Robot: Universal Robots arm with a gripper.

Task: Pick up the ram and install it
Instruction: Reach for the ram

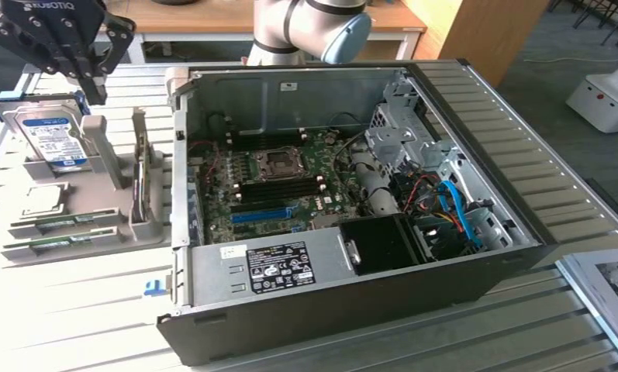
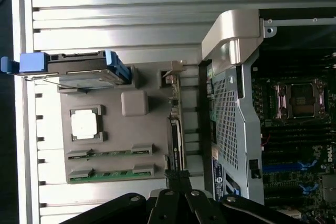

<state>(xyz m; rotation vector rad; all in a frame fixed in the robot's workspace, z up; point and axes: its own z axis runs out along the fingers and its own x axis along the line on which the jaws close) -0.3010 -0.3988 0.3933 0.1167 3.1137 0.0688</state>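
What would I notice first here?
The big open computer case sits in the middle, its green board showing inside. At the exterior view's left, the black gripper hangs shut over a grey holder with a hard drive and two green ram sticks.

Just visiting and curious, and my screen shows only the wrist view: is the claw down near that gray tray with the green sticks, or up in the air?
Observer: In the exterior view the gripper hangs in the air well above the gray holder. It is shut and touches nothing, and both ram sticks lie in the holder.
Operator: What is in the part of the computer I can't see?
Observer: Beside the motherboard, a black box and a metal unit with a white label sit along the case's near wall.
Operator: Any wires in there?
Observer: Yes, blue cables run through the case toward the exterior view's right.
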